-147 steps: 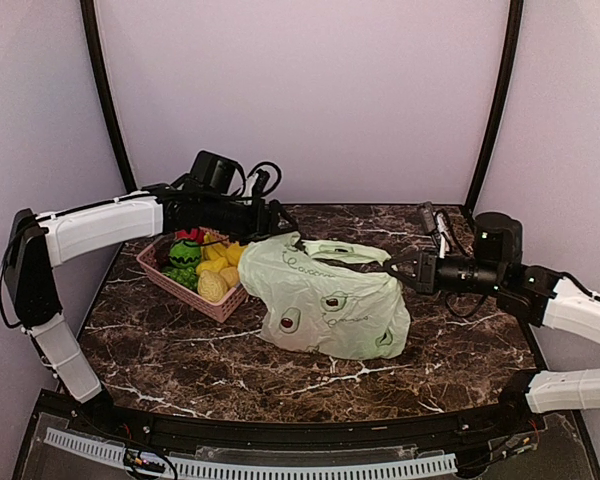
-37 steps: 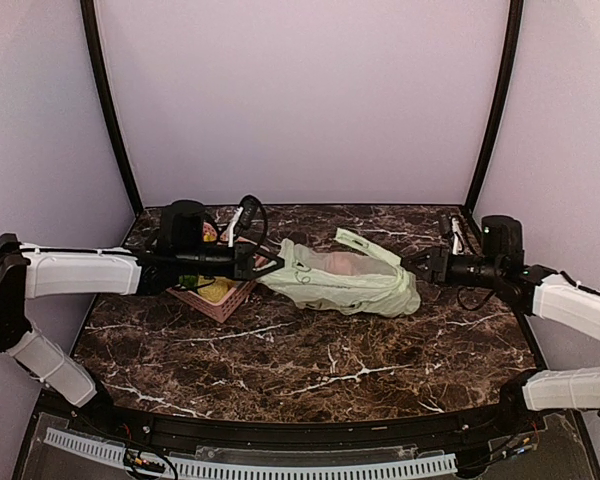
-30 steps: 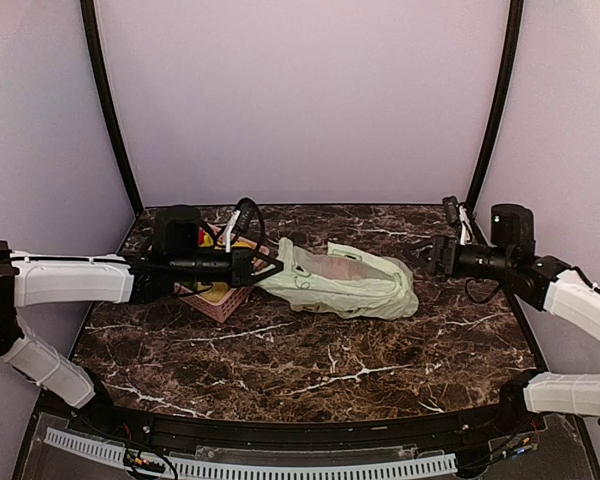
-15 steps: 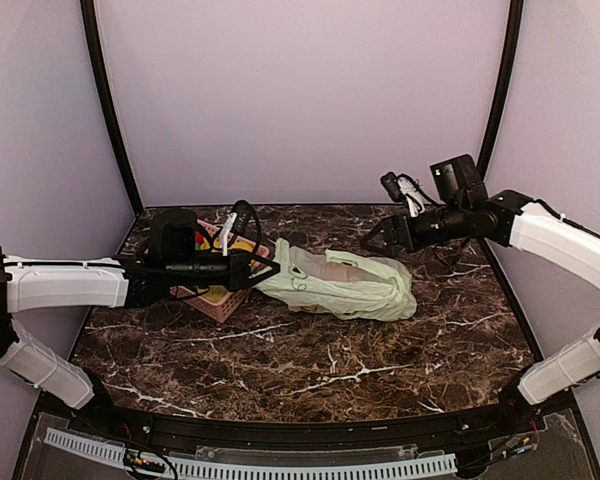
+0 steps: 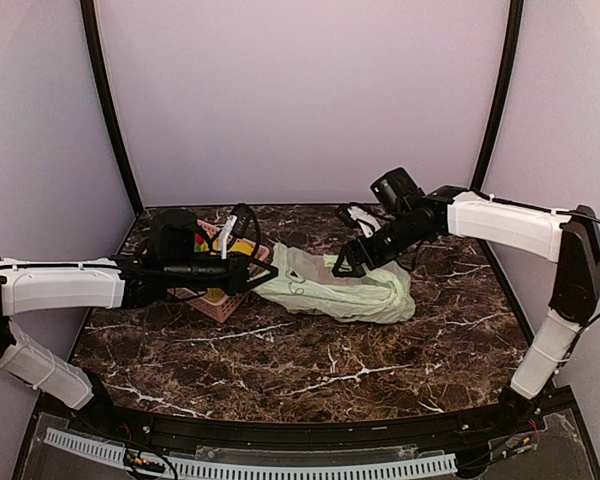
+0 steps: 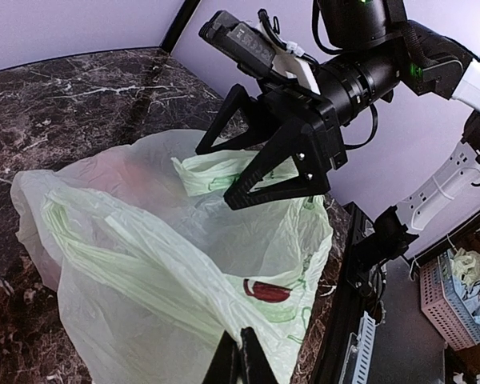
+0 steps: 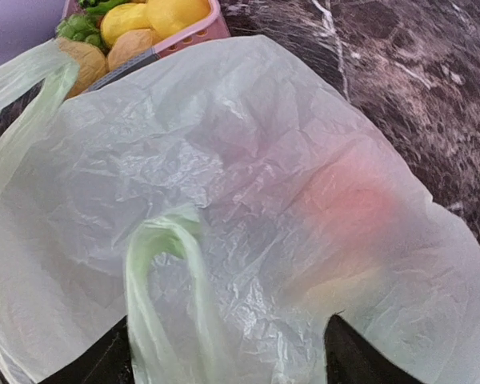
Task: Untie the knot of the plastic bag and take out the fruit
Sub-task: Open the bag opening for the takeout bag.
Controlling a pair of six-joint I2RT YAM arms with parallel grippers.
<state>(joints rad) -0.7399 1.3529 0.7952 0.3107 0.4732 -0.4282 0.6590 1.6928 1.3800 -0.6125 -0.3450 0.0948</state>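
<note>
1. Now, on the marble table [image 5: 280, 350], we see the left gripper [image 6: 240, 356] with fingers clamped together on the left end of the pale green plastic bag [image 5: 350, 292], apparently anchoring it.
2. Just above the bag's far right side hangs the right gripper [image 6: 214, 176], fingers spread wide and holding nothing, lined up over a loose handle loop [image 7: 164, 272], we judge to tug the mouth open.
3. We can make out no tight knot; the fruit [image 7: 348, 208] lies inside the bag, showing only as an orange blush through the film.
4. Left of the bag, a pink basket [image 5: 212, 303] holds other toy produce.
</note>
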